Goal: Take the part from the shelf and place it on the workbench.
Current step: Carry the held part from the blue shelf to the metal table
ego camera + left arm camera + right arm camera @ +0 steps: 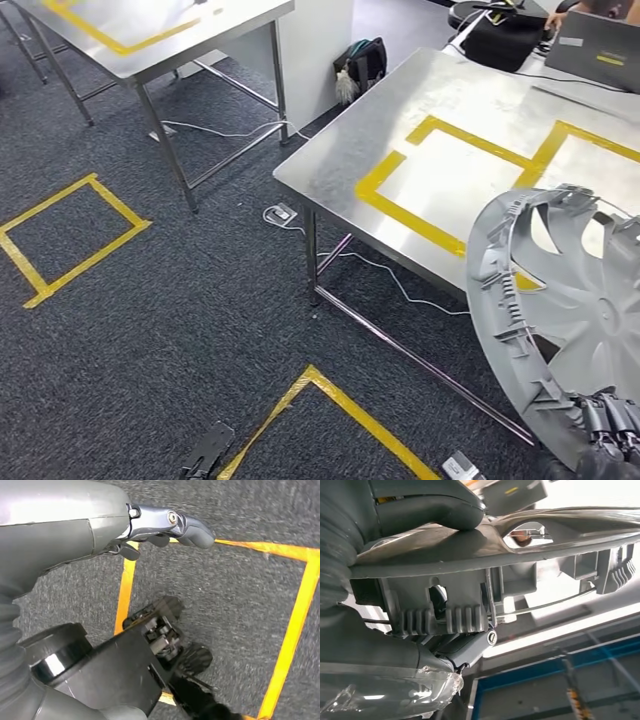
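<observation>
Currently, in the head view, the part (562,310), a grey wheel cover with spokes and ribbed clips along its rim, is held tilted at the lower right of the picture, its upper portion overlapping the near edge of the steel counter (355,130). The right hand (607,425) grips the part at its lower rim, dark fingers curled over the edge. Yellow tape rectangles (445,140) mark the counter top. A second steel table (219,30) stands at the upper left, a white cable (385,275) trails across the grey carpet, and yellow tape squares (75,240) mark the floor. A laptop (596,50) sits at the upper right of the picture. From the left wrist view, the left hand (166,527) hangs above the carpet with fingers extended and apart, holding nothing; a yellow tape outline (294,625) lies on the floor below it. From the right wrist view, the right hand clamps the part (501,545) at its rim: the thumb (433,510) presses one face while a finger (471,647) supports the ribbed clips on the other side.
</observation>
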